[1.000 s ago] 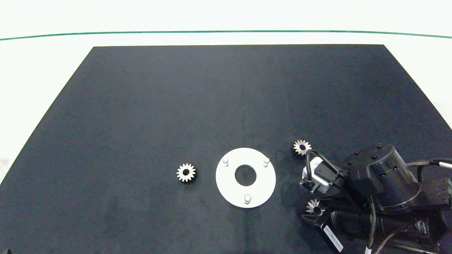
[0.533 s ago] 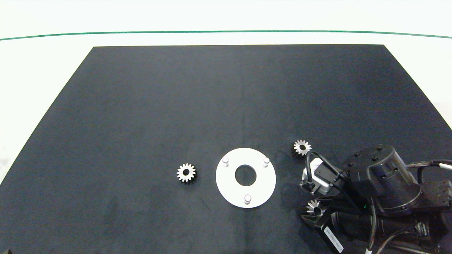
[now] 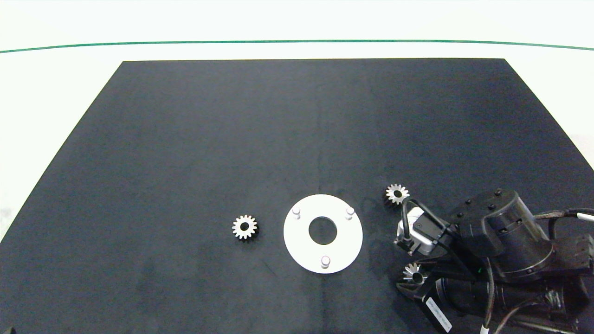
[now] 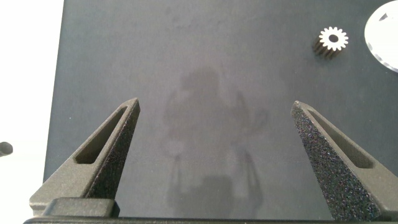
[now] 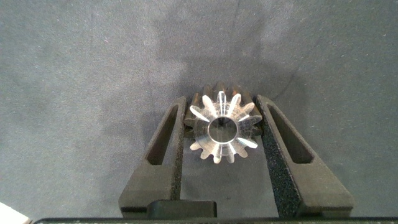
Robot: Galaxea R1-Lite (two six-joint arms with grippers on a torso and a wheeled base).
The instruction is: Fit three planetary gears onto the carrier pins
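Held gear: one planetary gear (image 5: 222, 127) sits between the two fingers of the right pincer (image 5: 222, 134), teeth pressed by both pads; in the head view it shows at the pincer's tip (image 3: 414, 274), near the table's front right, beside the white disc.
Other gears: one (image 3: 397, 193) lies flat on the table just beyond the disc's right edge; another (image 3: 244, 227) lies flat to the disc's left, near but apart from it.
Carrier pins: three pegs (image 3: 325, 261) stand in a triangle on the white disc (image 3: 301, 241); all three are bare.
Right pincer: narrowed onto the gear, low over the mat.
Left pincer: (image 4: 214, 158) spread wide and holding nothing, hanging over bare mat (image 4: 205, 74) well to the left; out of the head view.
What has changed: over the last second the right arm has hardly shifted, only a slight settling of the wrist; gear and disc lie as they did.
Meaning for the task: the grasp looks made but the lift not yet begun; no gear installed, all three to go.
Next move calls for: raising the gear and lining its centre hole over a pin.
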